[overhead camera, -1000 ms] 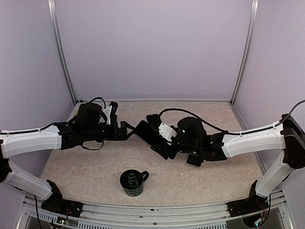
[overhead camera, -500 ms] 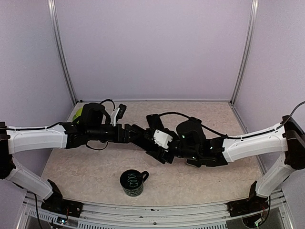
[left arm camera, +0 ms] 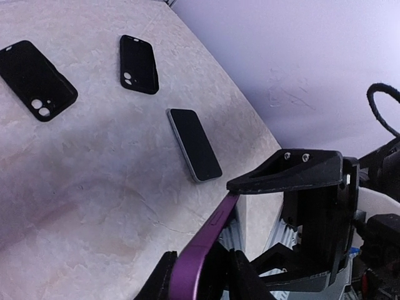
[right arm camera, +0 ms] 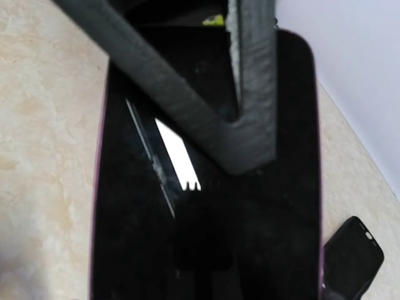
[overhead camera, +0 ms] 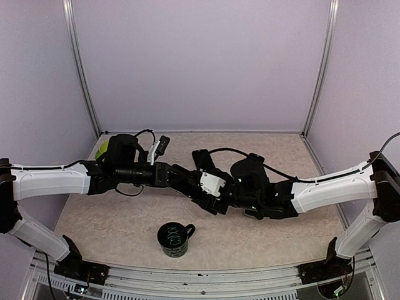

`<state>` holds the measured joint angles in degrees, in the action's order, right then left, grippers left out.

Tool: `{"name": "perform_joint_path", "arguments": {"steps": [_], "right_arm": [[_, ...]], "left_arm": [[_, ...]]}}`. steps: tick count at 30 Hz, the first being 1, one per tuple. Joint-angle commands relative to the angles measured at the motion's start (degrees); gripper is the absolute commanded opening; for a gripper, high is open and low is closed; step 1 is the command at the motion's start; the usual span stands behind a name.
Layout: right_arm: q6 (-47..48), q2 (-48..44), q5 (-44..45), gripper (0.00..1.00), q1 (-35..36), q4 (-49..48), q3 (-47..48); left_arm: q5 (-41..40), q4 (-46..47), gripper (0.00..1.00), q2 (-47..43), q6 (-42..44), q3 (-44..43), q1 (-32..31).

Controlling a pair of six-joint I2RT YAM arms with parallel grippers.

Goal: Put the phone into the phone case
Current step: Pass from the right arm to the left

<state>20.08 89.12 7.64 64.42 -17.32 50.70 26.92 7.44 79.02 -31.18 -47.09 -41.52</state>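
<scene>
A purple phone (left arm camera: 209, 234) with a black screen (right arm camera: 250, 237) hangs in the air between both arms, above the middle of the table. My left gripper (left arm camera: 200, 269) is shut on one end of it, a finger on each face. My right gripper (overhead camera: 211, 192) holds the other end, and one of its fingers (left arm camera: 294, 178) rests on the phone's far edge. In the right wrist view the screen hides that gripper's own fingertips. Two black phone cases (left arm camera: 37, 81) (left arm camera: 139, 64) lie flat on the table, and one of them (right arm camera: 352, 256) lies past the phone's corner.
A second phone (left arm camera: 195, 145) lies screen-up on the table beside the cases. A dark mug (overhead camera: 174, 239) stands near the front edge, below the grippers. A green object (overhead camera: 103, 147) sits at the back left behind my left arm. Walls close the table on three sides.
My left gripper has moved right to the phone and closed on its end. My right arm has carried the phone slightly left to meet it.
</scene>
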Motion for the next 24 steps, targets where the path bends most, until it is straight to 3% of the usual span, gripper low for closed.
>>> {"name": "perform_joint_path", "arguments": {"steps": [1, 6, 11, 17, 24], "right_arm": [[1.04, 0.26, 1.40, 0.58, 0.70, -4.08, 0.67], [1.71, 0.10, 2.34, 0.59, 0.79, -4.49, 0.33], [1.72, -0.24, 4.21, 0.70, 0.76, -5.18, -0.08], [0.11, -1.91, 4.95, 0.99, 0.62, -6.45, -1.09], [-6.58, -3.37, 4.03, 1.00, -1.93, -3.76, 1.08]], "left_arm": [[1.99, 2.50, 0.18, 0.65, -0.10, -0.18, 0.38], [2.34, 2.88, 0.00, 0.69, -0.32, -0.11, 0.38], [1.81, 3.03, 0.00, 0.57, -0.37, 0.15, 0.38], [-5.73, 2.41, 0.00, -3.01, 1.17, 1.22, 0.59], [-17.38, 1.14, 0.00, -9.78, 1.56, 2.80, 1.66]]}}
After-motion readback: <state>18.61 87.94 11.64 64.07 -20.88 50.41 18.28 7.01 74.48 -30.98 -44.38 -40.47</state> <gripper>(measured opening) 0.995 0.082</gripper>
